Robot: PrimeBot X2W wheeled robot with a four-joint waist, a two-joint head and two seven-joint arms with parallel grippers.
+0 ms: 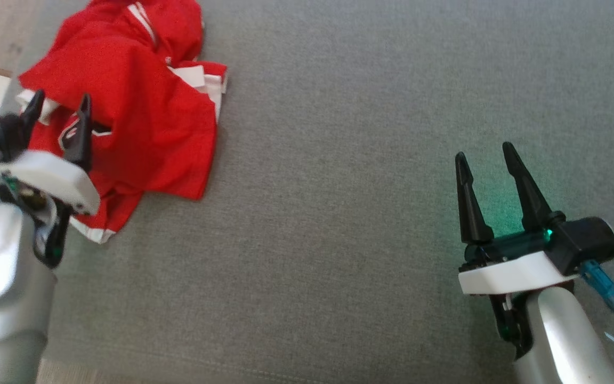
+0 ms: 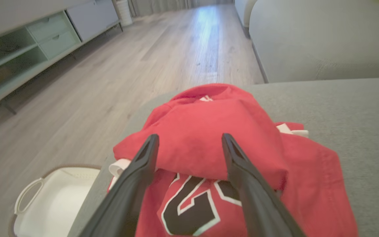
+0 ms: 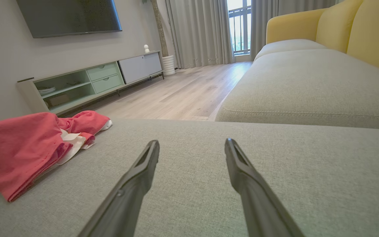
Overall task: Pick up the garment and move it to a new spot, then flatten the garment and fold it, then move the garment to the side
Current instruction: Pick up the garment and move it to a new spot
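Head view: red garment (image 1: 142, 106) lies crumpled at the far-left end of the grey cushion (image 1: 365, 160), heap running roughly near-to-far. Left end effector (image 1: 59, 102) is over its left edge, fingers apart, holding nothing. Right end effector (image 1: 484, 152) is also apart, well off to the right.
Left wrist view: fingers straddle the top fold, dead ahead.
Right wrist view: garment far left.
Left arm's grab, I'd say.
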